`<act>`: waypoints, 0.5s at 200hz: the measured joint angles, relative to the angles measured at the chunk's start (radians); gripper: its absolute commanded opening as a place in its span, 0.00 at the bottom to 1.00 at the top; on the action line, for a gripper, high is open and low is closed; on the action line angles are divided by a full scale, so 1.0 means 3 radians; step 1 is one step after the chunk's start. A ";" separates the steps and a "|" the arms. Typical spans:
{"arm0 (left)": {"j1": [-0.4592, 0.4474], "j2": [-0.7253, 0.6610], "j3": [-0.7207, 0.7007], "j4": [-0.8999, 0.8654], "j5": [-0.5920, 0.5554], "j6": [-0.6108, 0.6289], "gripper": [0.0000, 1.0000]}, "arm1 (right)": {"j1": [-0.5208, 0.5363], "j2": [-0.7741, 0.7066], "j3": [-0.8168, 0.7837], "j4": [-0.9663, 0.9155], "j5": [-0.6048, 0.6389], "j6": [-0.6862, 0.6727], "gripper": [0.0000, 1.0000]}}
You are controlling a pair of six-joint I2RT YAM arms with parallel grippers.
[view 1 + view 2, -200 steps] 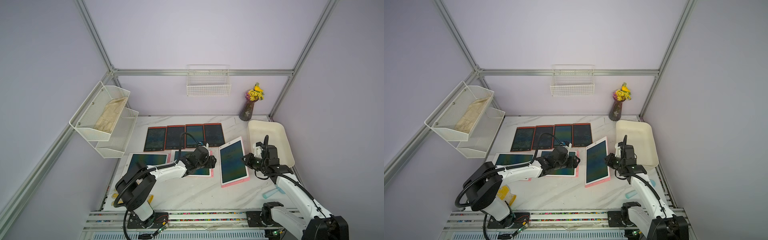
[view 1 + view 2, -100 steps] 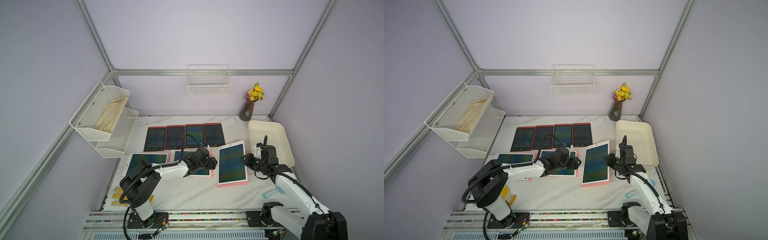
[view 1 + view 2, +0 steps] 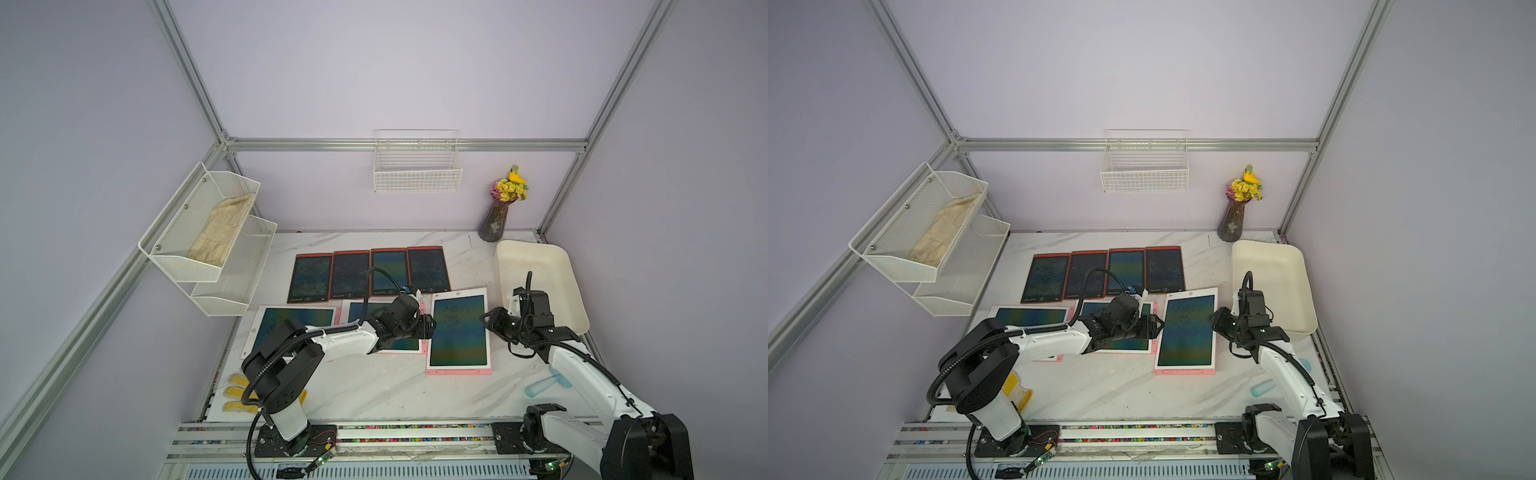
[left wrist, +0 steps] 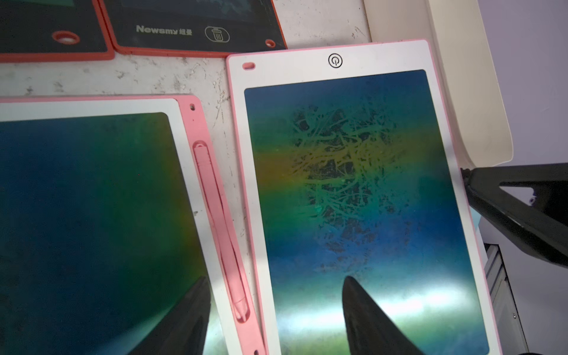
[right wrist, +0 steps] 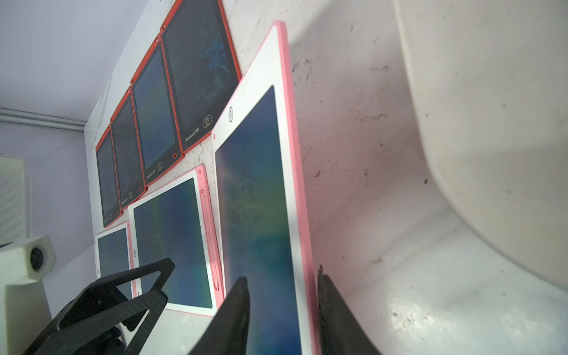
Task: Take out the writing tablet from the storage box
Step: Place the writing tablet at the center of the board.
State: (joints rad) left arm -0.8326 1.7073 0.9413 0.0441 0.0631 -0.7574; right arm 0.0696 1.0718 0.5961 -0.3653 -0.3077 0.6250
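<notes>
The writing tablet (image 3: 459, 330), white-faced with a pink rim and a dark screen, lies tilted on the marble table, its right edge still raised, left of the storage box (image 3: 536, 274). The box is a cream-white shallow tray and shows nothing inside. My right gripper (image 3: 488, 322) is at the tablet's right edge; in the right wrist view its jaws (image 5: 281, 276) stand apart, one finger over the screen and one outside the pink rim (image 5: 302, 215). My left gripper (image 3: 430, 326) is open at the tablet's left edge, and its fingers (image 4: 362, 307) hover over the tablet and its neighbour.
Several red-framed tablets (image 3: 370, 272) lie in a row behind. Two more pink-white tablets (image 3: 291, 328) lie to the left. A vase of flowers (image 3: 498, 216) stands behind the box. A teal object (image 3: 544, 384) and yellow gloves (image 3: 239, 392) lie near the front.
The tablet, held tilted by my right gripper a second ago, has come down lower and squarer, but its right edge is still up. The right jaws have parted. My left gripper has barely moved.
</notes>
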 measured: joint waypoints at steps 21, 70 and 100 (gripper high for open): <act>0.0000 0.0066 0.0000 0.0019 0.0053 -0.0036 0.67 | 0.0000 0.0000 0.0000 0.0013 0.0020 0.0008 0.42; -0.0031 0.0131 0.0000 0.0072 0.0140 -0.0094 0.67 | 0.0000 0.0064 0.0000 0.0064 0.0078 0.0024 0.43; -0.0065 0.0142 0.0000 0.0095 0.0179 -0.0120 0.67 | 0.0000 0.0198 0.0000 0.0148 0.0100 0.0023 0.45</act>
State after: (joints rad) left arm -0.8520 1.7500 0.9413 0.0727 0.1169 -0.7933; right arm 0.0696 1.1313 0.5961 -0.3210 -0.2775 0.6319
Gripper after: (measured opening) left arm 0.667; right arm 0.437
